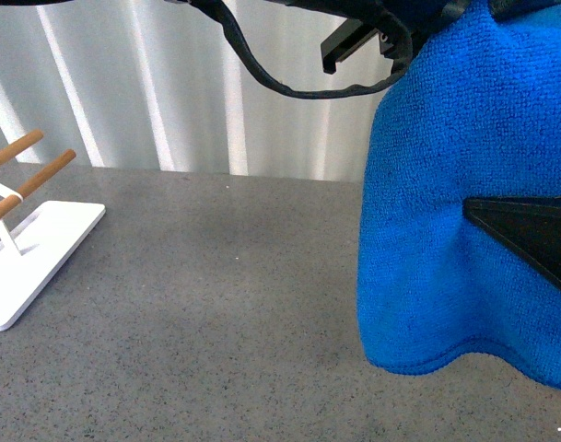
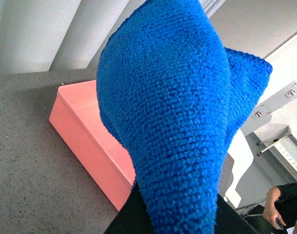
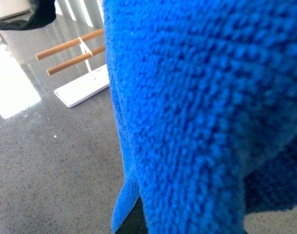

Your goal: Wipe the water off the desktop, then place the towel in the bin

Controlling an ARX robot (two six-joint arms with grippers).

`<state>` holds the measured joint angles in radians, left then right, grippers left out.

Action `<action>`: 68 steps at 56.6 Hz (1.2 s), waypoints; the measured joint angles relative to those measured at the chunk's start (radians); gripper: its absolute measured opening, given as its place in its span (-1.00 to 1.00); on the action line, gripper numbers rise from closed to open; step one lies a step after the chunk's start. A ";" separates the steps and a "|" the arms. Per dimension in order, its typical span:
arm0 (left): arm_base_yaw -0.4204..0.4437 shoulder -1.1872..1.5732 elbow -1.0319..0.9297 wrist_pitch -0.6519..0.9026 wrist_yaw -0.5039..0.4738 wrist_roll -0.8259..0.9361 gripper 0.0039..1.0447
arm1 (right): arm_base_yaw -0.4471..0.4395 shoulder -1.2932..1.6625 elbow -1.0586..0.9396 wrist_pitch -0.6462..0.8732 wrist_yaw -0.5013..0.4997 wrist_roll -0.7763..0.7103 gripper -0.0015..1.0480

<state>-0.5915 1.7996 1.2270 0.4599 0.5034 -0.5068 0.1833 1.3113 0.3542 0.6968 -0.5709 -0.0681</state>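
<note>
The blue towel (image 1: 446, 184) hangs lifted at the right of the front view, its lower hem close over the grey speckled desktop (image 1: 216, 304). Both grippers are shut on the towel. In the left wrist view the towel (image 2: 172, 122) drapes over my left gripper (image 2: 180, 219) and hides its fingers. The pink bin (image 2: 85, 126) stands on the desktop just behind it. The towel (image 3: 197, 107) also fills the right wrist view and covers my right gripper (image 3: 187, 219). A black finger (image 1: 529, 230) pokes out of the cloth. No water shows on the desktop. The bin is out of the front view.
A flat white tray with two wooden rods (image 1: 31, 258) stands at the left edge of the desktop, also seen as the tray (image 3: 82, 90) in the right wrist view. A black cable (image 1: 289, 83) loops overhead. Pale corrugated wall runs behind the desktop.
</note>
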 joint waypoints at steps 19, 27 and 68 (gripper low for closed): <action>0.043 -0.031 -0.014 -0.039 0.023 0.024 -0.05 | -0.034 -0.056 0.000 -0.012 -0.014 0.063 -0.93; 0.104 -0.046 -0.037 -0.101 0.034 0.082 0.33 | -0.046 -0.068 0.000 -0.012 -0.014 0.080 -0.93; 0.724 -0.297 -0.511 -0.409 0.216 0.780 0.88 | -0.092 -0.030 0.002 -0.009 0.014 0.125 -0.93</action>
<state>0.1326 1.5024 0.7162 0.0513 0.7197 0.2733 0.0910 1.2816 0.3561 0.6880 -0.5568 0.0570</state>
